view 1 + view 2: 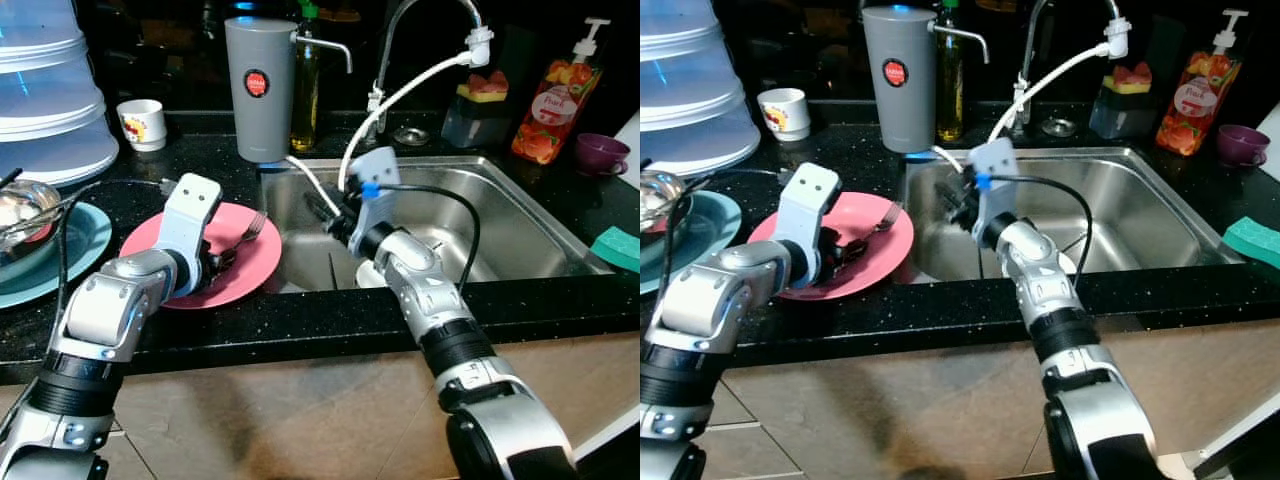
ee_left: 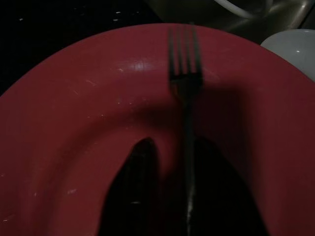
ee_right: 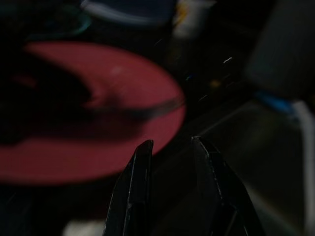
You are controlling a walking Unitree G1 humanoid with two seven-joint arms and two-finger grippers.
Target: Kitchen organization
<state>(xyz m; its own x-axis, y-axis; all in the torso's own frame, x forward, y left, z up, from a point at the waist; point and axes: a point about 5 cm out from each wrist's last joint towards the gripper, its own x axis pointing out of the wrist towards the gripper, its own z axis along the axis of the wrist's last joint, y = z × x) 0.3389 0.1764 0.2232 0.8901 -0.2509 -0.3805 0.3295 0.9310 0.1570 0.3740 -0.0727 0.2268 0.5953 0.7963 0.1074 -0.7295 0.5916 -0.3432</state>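
One slim metal fork (image 2: pixel 185 98) lies on round, glossy pink plate (image 1: pixel 255 262).

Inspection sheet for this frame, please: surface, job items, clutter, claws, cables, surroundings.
Surface: black speckled counter with steel sink.
Job's things: fork lying on pink plate.
Clutter: grey dispenser, mug, soap bottle, purple cup, green sponge.
Claws: left claw low over the plate, fingers straddling the fork handle; right claw open above the sink's left edge.
Cables: black cable on the right arm.
Surroundings: tap with white hose.
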